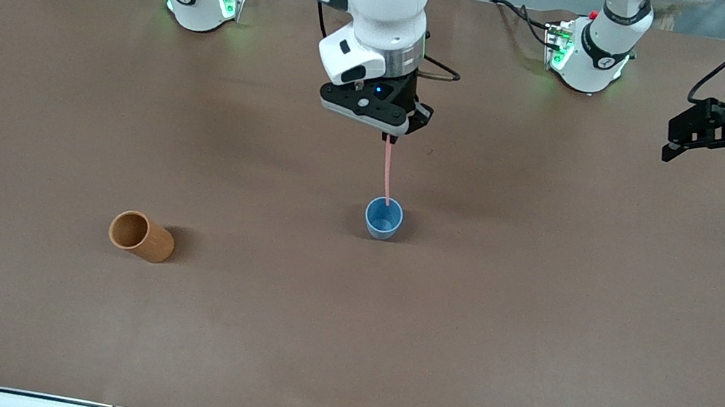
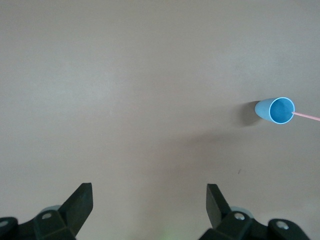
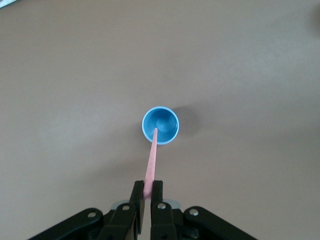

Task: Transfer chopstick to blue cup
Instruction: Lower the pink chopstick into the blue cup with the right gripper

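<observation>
Chopstick (image 1: 386,171) pinched at its top end in right gripper (image 1: 390,137), mid-frame, hanging near vertical, tip at blue cup (image 1: 383,219) mouth, possibly just inside. Straight descent lined up. Left gripper (image 1: 706,154) spread and idle, upper right of frame.

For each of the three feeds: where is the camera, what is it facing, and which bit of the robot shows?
Front view: high across the table, facing both bases; right gripper holds the chopstick over the blue cup.
Left wrist view: looks down between the open left gripper fingers at the table.
Right wrist view: looks down past its shut fingers along the chopstick.
All three show the cup.
</observation>
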